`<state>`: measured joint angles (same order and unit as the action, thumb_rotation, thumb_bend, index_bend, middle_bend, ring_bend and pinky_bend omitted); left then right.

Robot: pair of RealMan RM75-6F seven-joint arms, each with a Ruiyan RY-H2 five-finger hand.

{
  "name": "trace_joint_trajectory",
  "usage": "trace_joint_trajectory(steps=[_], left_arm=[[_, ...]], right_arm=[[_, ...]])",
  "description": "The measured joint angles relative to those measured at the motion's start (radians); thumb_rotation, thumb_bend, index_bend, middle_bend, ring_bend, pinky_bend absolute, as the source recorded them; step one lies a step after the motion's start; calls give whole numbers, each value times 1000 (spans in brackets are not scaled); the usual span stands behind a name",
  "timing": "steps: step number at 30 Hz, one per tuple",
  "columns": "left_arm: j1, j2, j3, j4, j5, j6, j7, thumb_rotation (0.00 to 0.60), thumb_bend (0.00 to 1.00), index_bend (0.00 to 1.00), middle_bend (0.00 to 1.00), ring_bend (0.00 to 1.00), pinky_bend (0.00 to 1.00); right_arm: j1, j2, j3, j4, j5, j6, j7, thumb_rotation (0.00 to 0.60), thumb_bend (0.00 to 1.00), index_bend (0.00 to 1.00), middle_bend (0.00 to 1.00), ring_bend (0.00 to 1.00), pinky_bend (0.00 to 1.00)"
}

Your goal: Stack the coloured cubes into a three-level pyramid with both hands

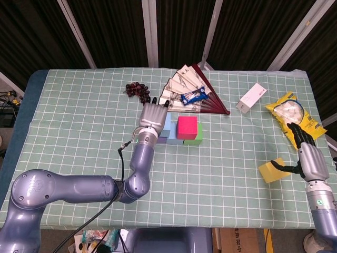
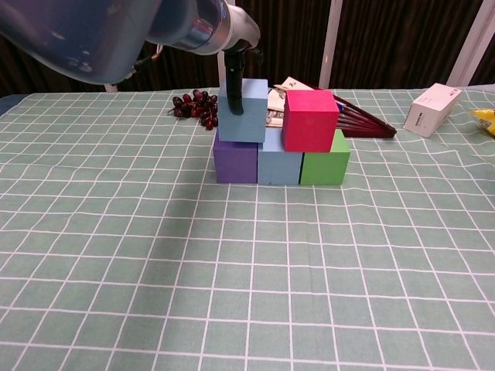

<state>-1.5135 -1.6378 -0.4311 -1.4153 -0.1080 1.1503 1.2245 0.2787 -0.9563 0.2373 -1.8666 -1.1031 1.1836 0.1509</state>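
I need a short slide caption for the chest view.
Left robot hand places a light blue cube beside the pink cube on the second level.

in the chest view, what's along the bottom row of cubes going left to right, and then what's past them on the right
purple cube → light blue cube → green cube → white box → yellow packet at the right edge.
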Motion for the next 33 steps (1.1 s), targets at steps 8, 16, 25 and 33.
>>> trace_joint_trajectory(steps=[8, 16, 25, 33], left_arm=[[0, -17, -3, 13, 11, -8, 4, 600, 396, 0, 366, 74, 74], [1, -28, -6, 20, 18, -8, 10, 600, 396, 0, 364, 74, 74], [2, -36, -8, 24, 28, -13, 14, 600, 396, 0, 364, 74, 74], [3, -44, -4, 30, 41, -16, 18, 600, 396, 0, 366, 75, 74]], right_arm=[[0, 0, -1, 1, 0, -2, 2, 600, 181, 0, 6, 0, 0], [1, -1, -1, 2, 1, -5, 4, 600, 180, 0, 6, 0, 0], [1, 0, -1, 1, 2, -11, 11, 600, 181, 0, 6, 0, 0], [1, 2, -2, 1, 1, -13, 15, 600, 180, 0, 6, 0, 0]])
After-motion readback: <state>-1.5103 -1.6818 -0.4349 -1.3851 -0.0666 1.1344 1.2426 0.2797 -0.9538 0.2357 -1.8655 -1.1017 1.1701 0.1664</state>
